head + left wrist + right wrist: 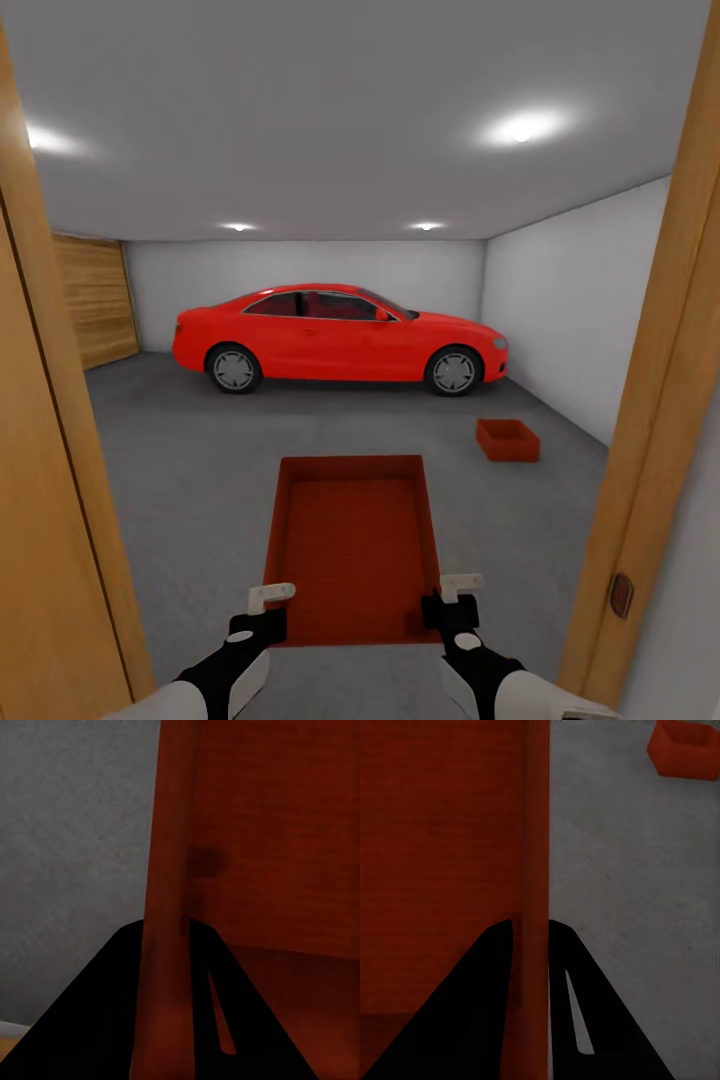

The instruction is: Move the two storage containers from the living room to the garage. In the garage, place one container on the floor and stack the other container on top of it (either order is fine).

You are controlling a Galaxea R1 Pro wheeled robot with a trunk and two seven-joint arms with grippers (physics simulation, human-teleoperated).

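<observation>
I hold a red-orange storage container (352, 545) level in front of me, in the doorway to the garage. My left gripper (262, 612) is shut on its near left wall (169, 907). My right gripper (452, 600) is shut on its near right wall (536, 892). In both wrist views the dark fingers (97, 1020) (585, 1020) straddle the thin wall. A second storage container (507, 439) sits on the dark grey concrete floor (180, 470) ahead to the right, near the white wall; it also appears far off in the right wrist view (684, 747).
Wooden door frame posts stand close on the left (50, 480) and right (660, 400). A red car (340, 340) is parked across the far end. A wood-panelled door (95, 295) is at the back left. Open concrete lies between me and the car.
</observation>
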